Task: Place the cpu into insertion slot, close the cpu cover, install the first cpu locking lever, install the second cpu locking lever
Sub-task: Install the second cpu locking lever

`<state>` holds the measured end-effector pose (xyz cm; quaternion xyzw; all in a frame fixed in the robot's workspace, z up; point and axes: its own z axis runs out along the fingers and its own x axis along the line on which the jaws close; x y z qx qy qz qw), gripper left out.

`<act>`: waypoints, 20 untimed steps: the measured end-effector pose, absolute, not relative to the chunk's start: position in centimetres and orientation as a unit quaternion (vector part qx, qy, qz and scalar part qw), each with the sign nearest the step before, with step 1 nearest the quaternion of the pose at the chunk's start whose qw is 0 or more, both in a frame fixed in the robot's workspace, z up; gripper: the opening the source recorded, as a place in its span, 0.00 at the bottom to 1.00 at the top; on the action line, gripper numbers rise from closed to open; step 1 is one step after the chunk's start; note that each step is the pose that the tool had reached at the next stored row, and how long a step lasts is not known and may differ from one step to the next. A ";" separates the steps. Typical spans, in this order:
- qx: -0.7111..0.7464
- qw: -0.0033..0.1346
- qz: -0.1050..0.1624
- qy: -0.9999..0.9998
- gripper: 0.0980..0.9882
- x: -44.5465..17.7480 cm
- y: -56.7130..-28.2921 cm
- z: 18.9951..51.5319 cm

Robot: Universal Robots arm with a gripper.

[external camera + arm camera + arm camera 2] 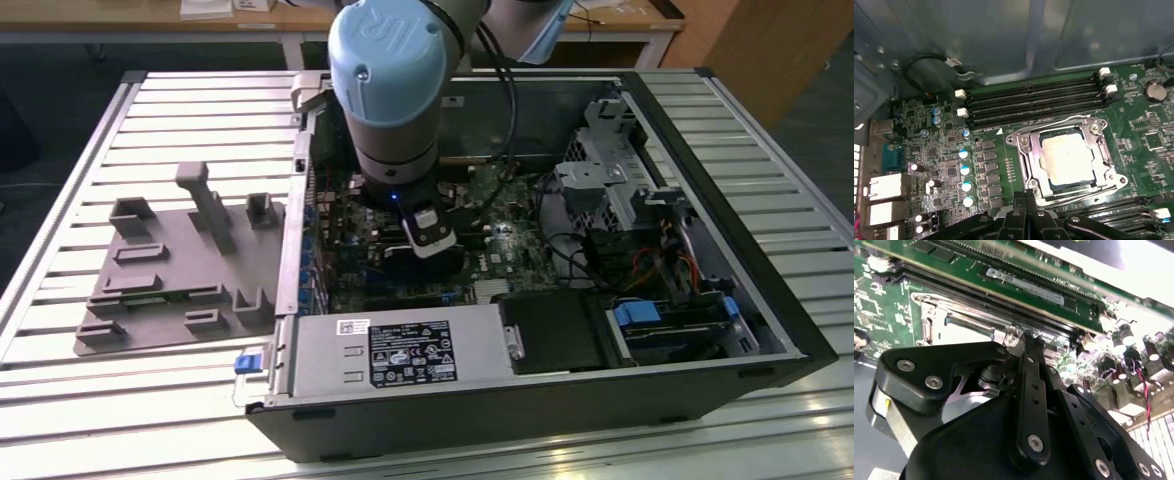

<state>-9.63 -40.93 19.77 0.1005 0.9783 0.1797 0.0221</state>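
In the first wrist view the cpu (1066, 157) lies flat in the insertion slot (1014, 140), its silver top showing through the window of the cpu cover (1030, 162), which is down over it. One thin wire locking lever (1079, 119) runs along the slot's side by the memory slots. Another lever (1079, 186) runs along the opposite side. My gripper (1025, 196) is shut, its tips together right at the slot's corner beside that second lever. The second wrist view has the same fingertips (1026, 342) against the silver frame (954, 320). In the exterior view the gripper (427, 262) reaches down into the open computer case.
Long black memory slots (1034, 97) lie beside the socket, and a row of capacitors (964, 170) stands on its other side. The case wall (1004, 35) rises behind. A power supply (400, 350) and drive cage (614, 170) flank the board. A grey fixture plate (174, 270) lies at the exterior view's left.
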 end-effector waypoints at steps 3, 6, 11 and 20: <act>0.101 0.022 0.180 0.978 0.00 -9.6 -40.9 20.4; 0.101 0.022 0.180 0.978 0.00 -9.6 -40.9 21.1; 0.100 0.022 0.179 0.978 0.00 -9.6 -40.9 22.2; 0.102 0.023 0.170 0.980 0.00 -8.4 -40.9 22.4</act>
